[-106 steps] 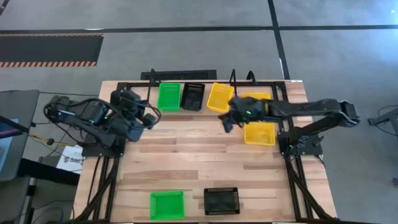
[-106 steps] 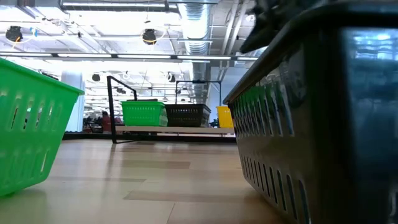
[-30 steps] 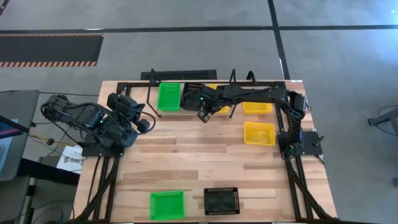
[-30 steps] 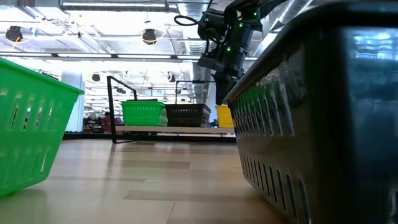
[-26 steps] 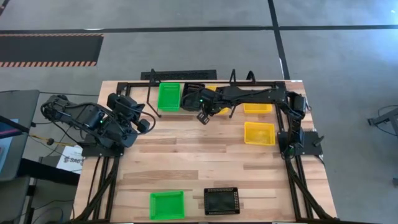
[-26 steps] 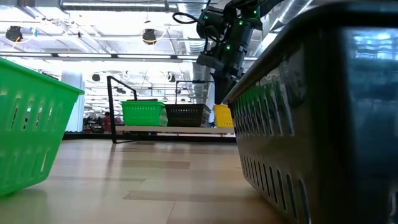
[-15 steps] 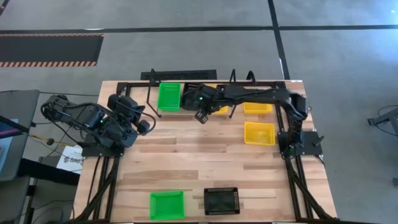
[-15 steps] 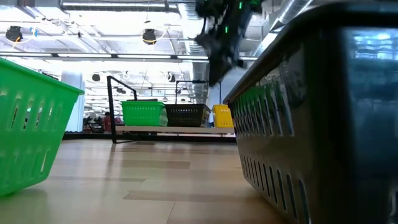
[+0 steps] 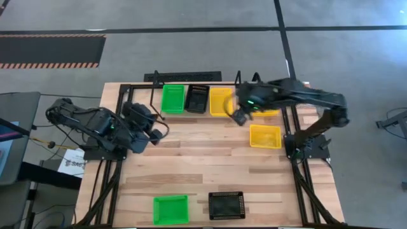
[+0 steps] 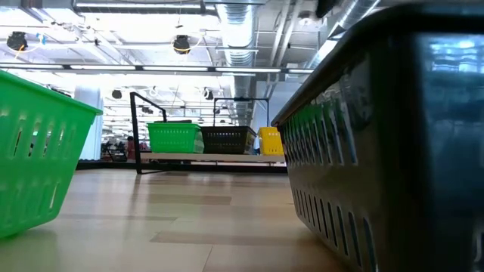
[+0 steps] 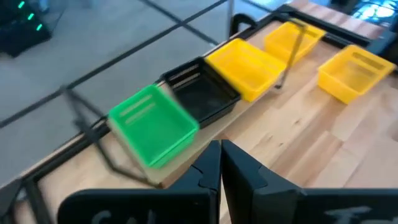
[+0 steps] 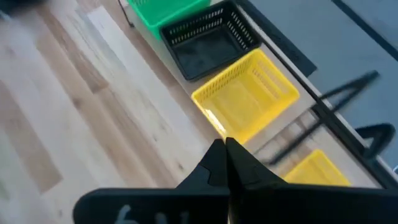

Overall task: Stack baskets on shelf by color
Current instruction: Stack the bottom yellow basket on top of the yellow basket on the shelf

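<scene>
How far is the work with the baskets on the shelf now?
Done: the shelf holds a green basket, a black basket and a yellow basket in a row. In hand: nothing; the right tool is shut and empty beside the yellow one, and the left tool is shut and idle. Left: two yellow baskets, one green basket and one black basket are off the shelf.

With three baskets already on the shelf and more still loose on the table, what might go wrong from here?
1. The right tool, shut, hangs close to the yellow basket on the shelf; a careless swing may knock it out of line.
2. The yellow basket beside the shelf lies partly under the right arm, awkward to grasp.
3. The near green basket and near black basket sit at the table's front edge, a long reach.
</scene>
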`<state>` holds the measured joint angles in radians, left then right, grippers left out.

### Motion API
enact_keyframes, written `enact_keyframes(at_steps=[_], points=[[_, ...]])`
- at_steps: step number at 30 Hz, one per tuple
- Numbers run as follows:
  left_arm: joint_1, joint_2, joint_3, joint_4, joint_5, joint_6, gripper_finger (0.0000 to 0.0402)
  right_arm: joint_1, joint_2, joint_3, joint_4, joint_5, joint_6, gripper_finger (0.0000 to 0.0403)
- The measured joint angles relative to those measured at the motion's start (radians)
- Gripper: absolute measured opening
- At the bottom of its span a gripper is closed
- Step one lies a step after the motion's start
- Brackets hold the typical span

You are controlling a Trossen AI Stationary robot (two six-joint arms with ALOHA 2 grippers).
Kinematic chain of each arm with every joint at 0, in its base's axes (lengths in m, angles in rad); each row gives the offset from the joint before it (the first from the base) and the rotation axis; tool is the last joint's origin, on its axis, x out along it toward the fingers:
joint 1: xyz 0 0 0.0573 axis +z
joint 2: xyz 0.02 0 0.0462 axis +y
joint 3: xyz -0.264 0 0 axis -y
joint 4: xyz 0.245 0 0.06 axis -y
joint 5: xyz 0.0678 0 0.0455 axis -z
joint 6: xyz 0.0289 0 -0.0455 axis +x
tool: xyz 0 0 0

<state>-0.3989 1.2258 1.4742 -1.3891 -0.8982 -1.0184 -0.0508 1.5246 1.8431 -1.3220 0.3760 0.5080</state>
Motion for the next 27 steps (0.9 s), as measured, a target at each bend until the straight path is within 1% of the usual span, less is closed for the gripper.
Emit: enact_keyframes(at_steps=[3, 6, 8, 10, 13, 15, 17, 20, 23, 27], points=[[0.018, 0.045, 0.0, 0.146, 0.01, 0.15, 0.0, 0.087, -0.085, 0.0, -0.067, 0.043, 0.085, 0.0], [0.05, 0.102, 0.0, 0.353, 0.066, 0.344, 0.0003, 0.186, -0.154, 0.0, -0.118, 0.09, 0.167, 0.0001], [0.076, 0.152, 0.0, 0.507, 0.127, 0.481, 0.001, 0.257, -0.19, 0.0, -0.141, 0.128, 0.208, 0.0001], [0.109, 0.207, 0.0, 0.655, 0.215, 0.607, 0.0018, 0.33, -0.219, 0.0, -0.168, 0.175, 0.241, 0.0001], [0.167, 0.294, 0.0, 0.858, 0.362, 0.736, 0.0027, 0.429, -0.248, 0.0, -0.219, 0.239, 0.293, 0.0001], [0.207, 0.354, 0.0, 0.971, 0.468, 0.77, 0.0028, 0.486, -0.261, 0.0, -0.249, 0.262, 0.329, 0.0001], [0.248, 0.415, 0.0, 1.072, 0.573, 0.771, 0.0022, 0.537, -0.273, -0.003, -0.248, 0.277, 0.335, 0.0001], [0.293, 0.508, 0.0, 1.201, 0.664, 0.734, 0.0005, 0.611, -0.299, -0.003, -0.249, 0.294, 0.333, 0.0001], [0.317, 0.599, 0.008, 1.273, 0.688, 0.735, 0.0002, 0.67, -0.33, -0.003, -0.249, 0.314, 0.324, 0.0001], [0.322, 0.712, 0.1, 1.244, 0.709, 0.741, 0.0, 0.722, -0.37, -0.003, -0.249, 0.388, 0.3, 0.0001]])
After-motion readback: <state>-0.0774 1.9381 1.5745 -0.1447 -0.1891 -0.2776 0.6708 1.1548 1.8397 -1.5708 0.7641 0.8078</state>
